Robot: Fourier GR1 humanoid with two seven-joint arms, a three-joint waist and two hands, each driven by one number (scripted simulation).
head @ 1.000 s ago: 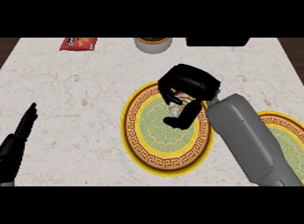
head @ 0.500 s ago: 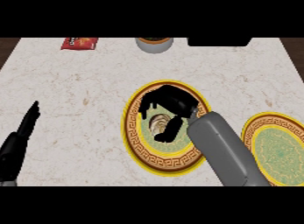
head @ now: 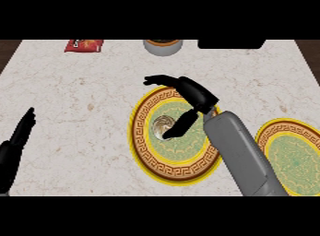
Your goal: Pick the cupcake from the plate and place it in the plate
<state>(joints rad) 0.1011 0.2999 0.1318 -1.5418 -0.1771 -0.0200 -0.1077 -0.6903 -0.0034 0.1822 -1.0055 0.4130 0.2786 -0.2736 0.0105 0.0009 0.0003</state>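
Two plates: the cupcake [head: 163, 125] sits on the left plate [head: 149, 156]. The right hand [head: 193, 94] hovers spread, holding nothing; it has let go of the cupcake and should draw away. The left hand [head: 12, 150] rests open.

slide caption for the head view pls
Right hand open over cupcake on the near plate; left hand resting.

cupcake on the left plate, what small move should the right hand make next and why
Probably lift the open hand away, as the cupcake is already placed. The right hand hangs open over the near plate, its thumb beside the cupcake, which sits unheld. The other plate to the right waits bare. The left hand rests open at the left edge.
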